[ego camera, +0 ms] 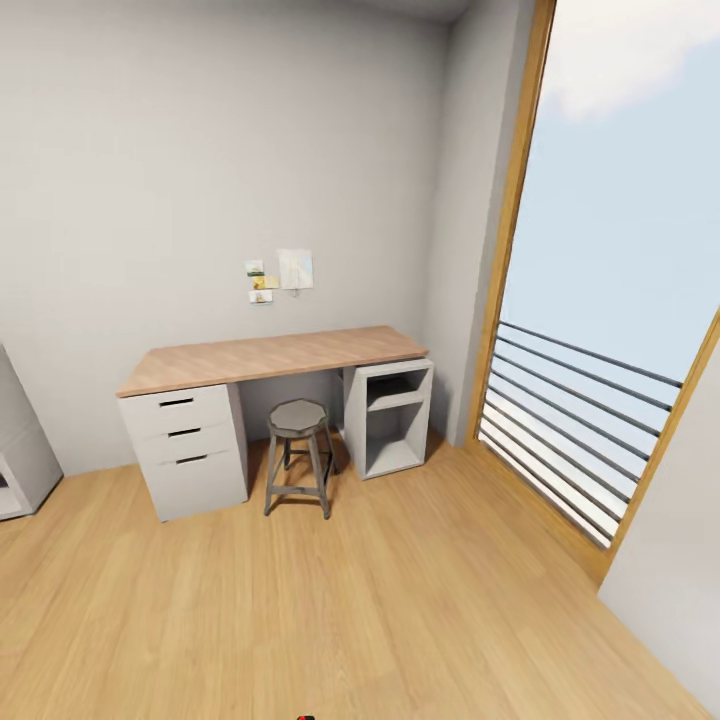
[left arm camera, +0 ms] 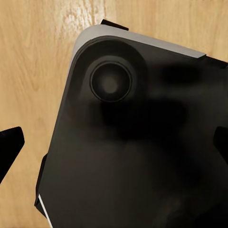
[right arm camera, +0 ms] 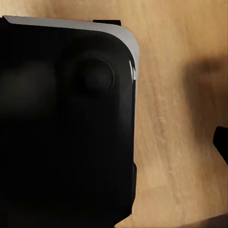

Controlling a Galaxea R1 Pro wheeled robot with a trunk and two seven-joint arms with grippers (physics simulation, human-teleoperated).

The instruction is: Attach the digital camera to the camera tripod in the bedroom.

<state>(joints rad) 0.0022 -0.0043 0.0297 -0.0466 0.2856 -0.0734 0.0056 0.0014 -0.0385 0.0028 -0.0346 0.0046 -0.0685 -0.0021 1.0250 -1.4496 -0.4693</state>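
Observation:
I am in the bedroom, facing a wood-topped grey desk [ego camera: 270,358] against a pale grey wall. The camera tripod is out of view. A tiny red and black speck [ego camera: 306,716] sits at the bottom edge of the head view; too little of it shows to tell whether it is the digital camera. My left gripper [left arm camera: 114,142] hangs open over my own black base [left arm camera: 133,156], with one fingertip [left arm camera: 10,141] at each side of its wrist view and nothing between. My right gripper [right arm camera: 114,147] also hangs over the base; one fingertip [right arm camera: 221,141] stands far out, and the other is lost against the black.
A round grey stool [ego camera: 298,450] stands in front of the desk. The desk has drawers [ego camera: 185,445] on the left and an open cubby [ego camera: 390,415] on the right. A floor-length window with a metal railing [ego camera: 570,430] fills the right wall. A grey cabinet [ego camera: 20,450] stands at the left edge.

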